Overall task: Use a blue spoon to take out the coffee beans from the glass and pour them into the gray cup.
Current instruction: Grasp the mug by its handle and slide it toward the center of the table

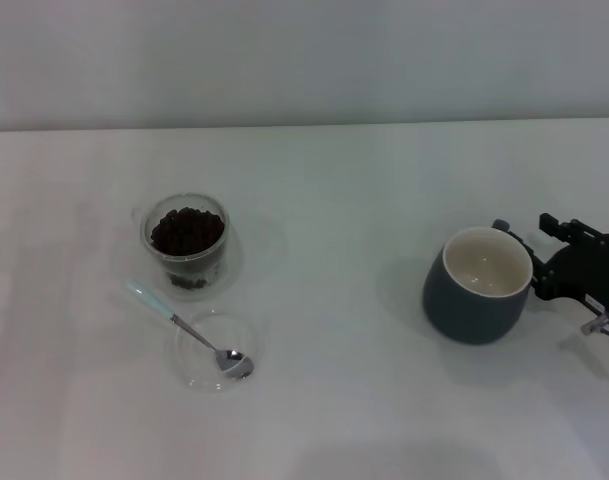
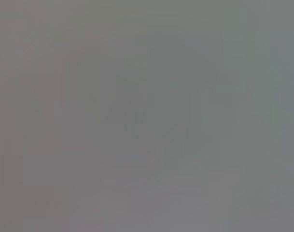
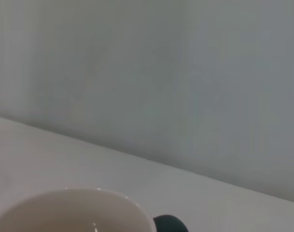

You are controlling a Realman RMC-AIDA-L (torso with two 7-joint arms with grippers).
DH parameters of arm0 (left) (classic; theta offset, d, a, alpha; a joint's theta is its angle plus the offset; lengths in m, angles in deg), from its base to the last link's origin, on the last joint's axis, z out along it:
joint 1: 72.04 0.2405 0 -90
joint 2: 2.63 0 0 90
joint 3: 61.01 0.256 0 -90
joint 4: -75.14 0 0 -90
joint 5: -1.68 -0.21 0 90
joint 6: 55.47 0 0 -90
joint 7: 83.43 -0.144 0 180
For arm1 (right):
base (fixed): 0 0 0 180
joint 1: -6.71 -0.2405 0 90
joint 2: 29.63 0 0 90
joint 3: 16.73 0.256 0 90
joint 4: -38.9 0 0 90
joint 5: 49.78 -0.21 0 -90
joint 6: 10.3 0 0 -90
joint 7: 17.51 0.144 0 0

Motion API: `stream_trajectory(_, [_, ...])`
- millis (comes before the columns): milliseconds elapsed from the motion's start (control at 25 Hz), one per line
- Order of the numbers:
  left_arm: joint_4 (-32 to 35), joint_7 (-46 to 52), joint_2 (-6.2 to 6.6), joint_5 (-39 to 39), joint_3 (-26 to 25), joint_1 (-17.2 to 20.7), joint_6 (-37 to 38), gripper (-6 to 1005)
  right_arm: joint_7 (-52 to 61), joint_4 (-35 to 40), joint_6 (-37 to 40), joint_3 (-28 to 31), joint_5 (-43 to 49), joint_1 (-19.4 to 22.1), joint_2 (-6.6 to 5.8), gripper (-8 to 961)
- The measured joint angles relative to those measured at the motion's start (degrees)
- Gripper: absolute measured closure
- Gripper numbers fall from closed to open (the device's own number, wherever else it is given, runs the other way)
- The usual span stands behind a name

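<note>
Blue spoon [image 1: 180, 324] lying with bowl in clear dish [image 1: 216, 350], pale handle angling toward glass [image 1: 187, 240] of coffee beans [image 1: 188, 230]. Light, thin, slippery; you're not pinching handle. Right gripper [image 1: 544, 268] sitting against gray cup [image 1: 478, 286], finger state unclear. Left gripper unseen.

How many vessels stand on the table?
3: the glass with coffee beans at left, a clear dish just in front of it, the gray cup at right.
</note>
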Motion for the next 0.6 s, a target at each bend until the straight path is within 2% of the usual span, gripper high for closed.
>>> stream_trajectory(600, [-0.18,0.32,-0.1,0.05,0.0,0.41,0.34,169,0.23,0.02,0.15,-1.21,0.0,-0.4,0.08,422])
